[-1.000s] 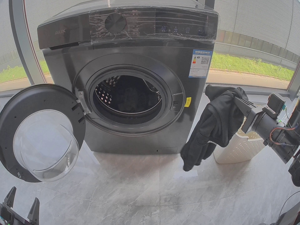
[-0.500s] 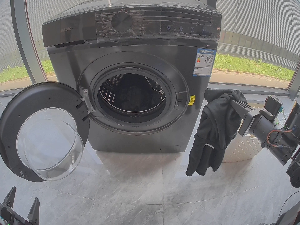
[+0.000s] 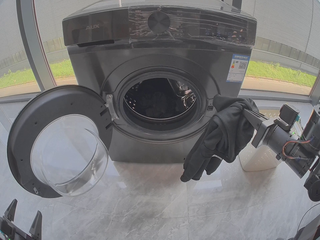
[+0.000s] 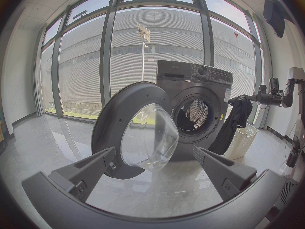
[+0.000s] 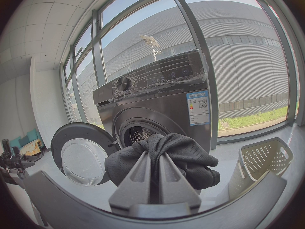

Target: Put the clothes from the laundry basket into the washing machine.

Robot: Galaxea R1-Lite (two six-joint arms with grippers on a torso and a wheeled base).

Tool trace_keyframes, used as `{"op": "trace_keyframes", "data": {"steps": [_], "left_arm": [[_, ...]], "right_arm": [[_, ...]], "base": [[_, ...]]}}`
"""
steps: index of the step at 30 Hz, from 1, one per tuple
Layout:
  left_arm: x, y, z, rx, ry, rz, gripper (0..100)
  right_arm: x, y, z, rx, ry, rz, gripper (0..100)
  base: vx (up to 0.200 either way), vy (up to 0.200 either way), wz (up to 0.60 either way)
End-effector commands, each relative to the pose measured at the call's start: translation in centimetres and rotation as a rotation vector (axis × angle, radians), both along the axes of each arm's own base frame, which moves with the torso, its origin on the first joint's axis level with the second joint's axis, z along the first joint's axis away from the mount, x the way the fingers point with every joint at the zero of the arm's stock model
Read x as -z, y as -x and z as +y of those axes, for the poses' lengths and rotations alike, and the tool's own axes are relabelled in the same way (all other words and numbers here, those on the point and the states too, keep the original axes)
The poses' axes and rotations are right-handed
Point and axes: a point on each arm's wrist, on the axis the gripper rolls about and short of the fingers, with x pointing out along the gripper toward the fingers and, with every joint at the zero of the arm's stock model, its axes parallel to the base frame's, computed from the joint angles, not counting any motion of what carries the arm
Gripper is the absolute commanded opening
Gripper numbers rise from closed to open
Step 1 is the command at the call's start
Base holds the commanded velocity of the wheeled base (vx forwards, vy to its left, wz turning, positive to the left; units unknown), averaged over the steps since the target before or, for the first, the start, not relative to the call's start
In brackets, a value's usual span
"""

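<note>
- The head camera has swung in the past second, sliding the whole scene rightward in its picture. The black garment now hangs before the right side of the washing machine front, overlapping the edge of the door ring. A second ago it hung off to the machine's right, in front of the laundry basket.
- The right pincer is clenched on the garment's top fold, its two fingers pressed together with the cloth bunched over them, as the right wrist view shows.
- The garment droops from that grip in long folds, and its lowest end hangs clear of the marble floor.
- The drum opening stands uncovered. The round door is swung fully out to the robot's left, its clear glass bowl facing forward.
- Something dark lies inside the drum; what it is cannot be told.
- The white perforated basket stands on the floor just right of the machine, behind the right arm.
- The left pincer sits low at the robot's left, well apart from the machine. Its fingers are spread wide and grasp nothing, as seen from the left wrist.
</note>
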Motion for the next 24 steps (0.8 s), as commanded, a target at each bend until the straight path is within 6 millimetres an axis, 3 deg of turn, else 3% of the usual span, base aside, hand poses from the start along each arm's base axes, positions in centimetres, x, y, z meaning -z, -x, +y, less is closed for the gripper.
{"op": "trace_keyframes", "data": {"steps": [1, 5, 11, 24], "left_arm": [[0.45, 0.02, 0.0, 0.0, 0.0, -0.002, 100], [0.45, 0.02, 0.0, 0.0, 0.0, -0.002, 100], [0.45, 0.02, 0.0, 0.0, 0.0, -0.002, 100], [0.43, 0.02, 0.01, -0.003, -0.004, -0.003, 100]], "right_arm": [[0.2, 0.16, 0.55, -0.025, -0.008, 0.014, 0], [0.26, 0.26, 0.74, -0.035, -0.015, 0.019, 0], [0.45, 0.27, 0.77, -0.036, -0.012, 0.026, 0], [1.08, 0.95, 0.89, -0.062, -0.001, 0.048, 0]], "base": [[0.0, 0.0, 0.0], [0.0, 0.0, 0.0], [0.2, 0.0, 0.0], [0.0, 0.0, 0.0]]}}
